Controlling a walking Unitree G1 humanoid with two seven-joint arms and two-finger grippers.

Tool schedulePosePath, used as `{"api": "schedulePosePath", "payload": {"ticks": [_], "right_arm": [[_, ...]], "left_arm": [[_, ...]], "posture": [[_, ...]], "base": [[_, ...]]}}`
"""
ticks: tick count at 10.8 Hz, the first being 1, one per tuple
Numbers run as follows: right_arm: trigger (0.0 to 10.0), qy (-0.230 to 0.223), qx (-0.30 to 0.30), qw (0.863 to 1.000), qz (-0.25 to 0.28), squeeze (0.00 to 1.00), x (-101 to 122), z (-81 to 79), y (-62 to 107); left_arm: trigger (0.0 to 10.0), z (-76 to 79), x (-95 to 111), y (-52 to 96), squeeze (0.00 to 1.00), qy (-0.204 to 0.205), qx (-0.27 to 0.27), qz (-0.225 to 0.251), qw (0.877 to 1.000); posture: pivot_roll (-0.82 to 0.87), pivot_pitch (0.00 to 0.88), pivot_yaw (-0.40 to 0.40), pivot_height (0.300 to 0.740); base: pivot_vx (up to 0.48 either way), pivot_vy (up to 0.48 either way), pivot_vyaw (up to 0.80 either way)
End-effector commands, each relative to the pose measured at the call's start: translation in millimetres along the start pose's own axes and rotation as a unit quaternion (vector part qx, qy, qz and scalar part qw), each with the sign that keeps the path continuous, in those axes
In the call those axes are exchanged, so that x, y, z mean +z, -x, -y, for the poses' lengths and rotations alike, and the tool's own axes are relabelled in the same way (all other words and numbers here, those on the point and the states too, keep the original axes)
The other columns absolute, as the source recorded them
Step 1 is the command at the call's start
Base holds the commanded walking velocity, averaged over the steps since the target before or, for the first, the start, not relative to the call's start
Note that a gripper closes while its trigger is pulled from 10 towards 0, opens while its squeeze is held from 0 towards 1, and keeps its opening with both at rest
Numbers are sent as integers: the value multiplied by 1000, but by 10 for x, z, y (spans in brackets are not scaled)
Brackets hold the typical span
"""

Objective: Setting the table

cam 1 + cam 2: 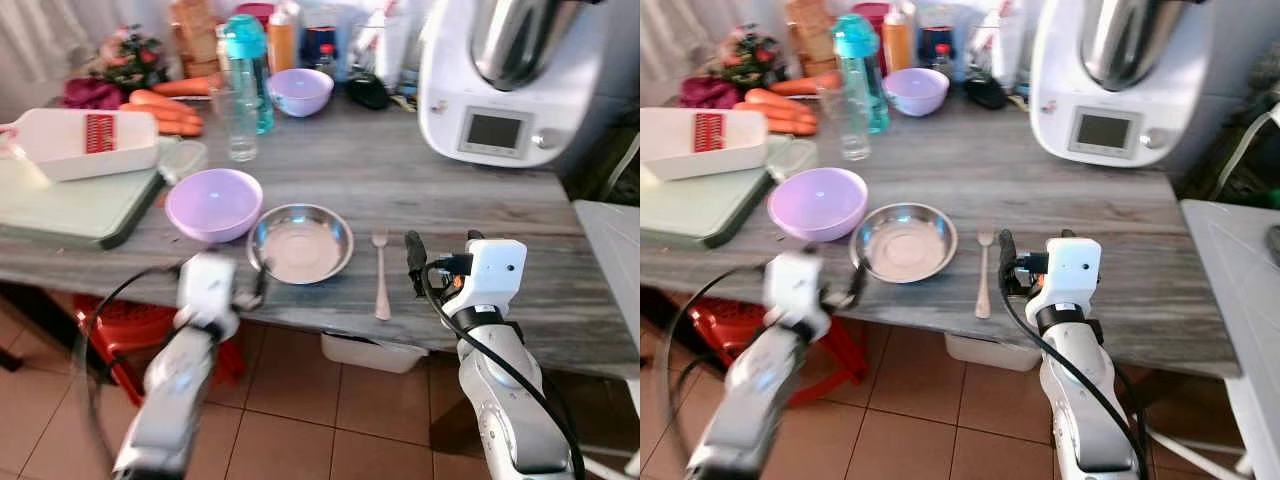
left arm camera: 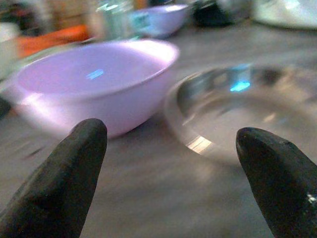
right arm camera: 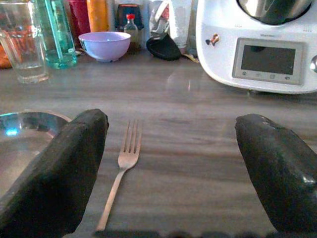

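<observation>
- Here, the fork (image 1: pixel 381 276) is laid flat on the grey wooden table (image 1: pixel 470 200), its long axis running from the near edge toward the back, tines pointing away from the robot and handle end close to the near edge.
- The fork is found just to the right of the steel plate (image 1: pixel 300 243), apart from it by a narrow strip of bare wood.
- A lilac bowl (image 1: pixel 214 204) is set just left of the steel plate, nearly touching its rim.
- The right gripper (image 1: pixel 440 262) is held at the near table edge, just right of the fork's handle; its fingers (image 3: pixel 59 168) are spread wide and nothing is held between them, the fork being seen beside the inner face of one finger in the right wrist view.
- The left gripper (image 2: pixel 168 178) is held low at the near edge, before the gap between lilac bowl and steel plate; it is blurred, spread wide, and nothing is gripped.
- Bare wood is left to the right of the fork, up to the white kitchen machine (image 1: pixel 500 80) at the back right.
- Farther back, a glass (image 1: pixel 240 125), a teal bottle (image 1: pixel 248 70) and a second lilac bowl (image 1: pixel 300 90) are seen; a green cutting board (image 1: pixel 70 205) with a white dish (image 1: pixel 85 142) is placed at the left.
</observation>
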State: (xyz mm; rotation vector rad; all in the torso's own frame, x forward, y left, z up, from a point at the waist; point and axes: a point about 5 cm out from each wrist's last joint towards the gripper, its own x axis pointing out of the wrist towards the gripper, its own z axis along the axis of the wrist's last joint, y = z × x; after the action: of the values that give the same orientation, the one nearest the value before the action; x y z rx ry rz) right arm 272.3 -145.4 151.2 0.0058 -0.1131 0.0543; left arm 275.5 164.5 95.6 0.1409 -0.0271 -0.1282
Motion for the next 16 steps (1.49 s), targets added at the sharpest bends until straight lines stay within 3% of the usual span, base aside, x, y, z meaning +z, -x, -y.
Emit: {"api": "schedulePosePath", "payload": {"ticks": [1,3,4,8,16], "right_arm": [[10000,8,-12,1000,12,0,47,61,29],[10000,17,-5,1000,15,0,57,98,68],[10000,19,-2,1000,10,0,45,100,74],[10000,17,-10,1000,5,0,25,132,71],[10000,16,-25,999,13,0,50,156,53]], "left_arm": [[10000,-77,10,54,0,-12,16,4,1000],[10000,-165,-61,236,0,-20,25,-13,999],[10000,-170,-59,242,0,-21,28,-14,999],[10000,-150,-6,144,0,-23,24,-10,999],[10000,-133,-2,90,0,-31,19,-12,999]], "posture": [[69,74,-16,740],[86,77,-21,740],[86,77,-21,740],[82,75,-16,740],[78,69,-16,740]], "base": [[0,0,0],[0,0,0],[0,0,0],[-61,0,-687],[-313,0,0]]}}
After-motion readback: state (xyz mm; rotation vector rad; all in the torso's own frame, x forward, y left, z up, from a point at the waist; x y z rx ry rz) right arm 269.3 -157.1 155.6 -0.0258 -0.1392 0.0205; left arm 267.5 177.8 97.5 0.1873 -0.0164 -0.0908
